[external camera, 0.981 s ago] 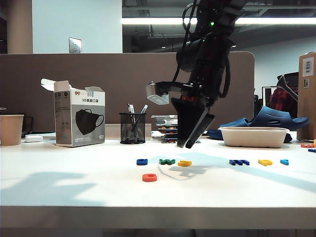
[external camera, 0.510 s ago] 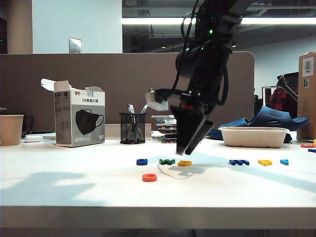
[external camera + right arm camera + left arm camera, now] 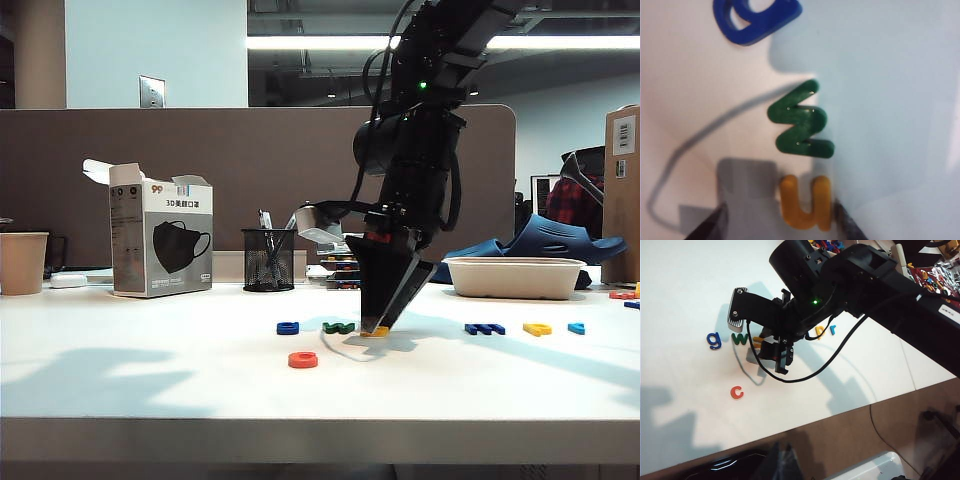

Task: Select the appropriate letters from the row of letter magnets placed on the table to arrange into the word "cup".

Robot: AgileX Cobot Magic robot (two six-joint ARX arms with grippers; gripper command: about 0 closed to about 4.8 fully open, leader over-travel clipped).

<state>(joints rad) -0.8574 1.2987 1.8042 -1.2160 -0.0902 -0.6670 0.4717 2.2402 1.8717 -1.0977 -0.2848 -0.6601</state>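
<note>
Yellow plastic letter "u" (image 3: pixel 805 202) lay flat on the plain white desk top (image 3: pixel 150 385), framed between the two dark fingertips (image 3: pixel 715 220) of the right gripper (image 3: pixel 782 222), which stood spread wide, one tip on each side of the letter and gripping nothing yet. That straddle looked like the set-up for a pinch across the letter's width. In the exterior view the right gripper (image 3: pixel 378 325) pointed steeply down, its tips at the desk top right over the letter.

Just beside the "u" in the row sat the green plastic "w" (image 3: pixel 801 120), then the blue plastic "g" (image 3: pixel 757 17). The red-orange rounded plastic "c" (image 3: pixel 302 359) lay apart, nearer the front edge, apparently the start of the word. Further right along the row were a dark blue letter (image 3: pixel 484 328), the yellow plastic "p" (image 3: pixel 537 328) and a light blue letter (image 3: pixel 576 327).

The left gripper was clenched on nothing.
</note>
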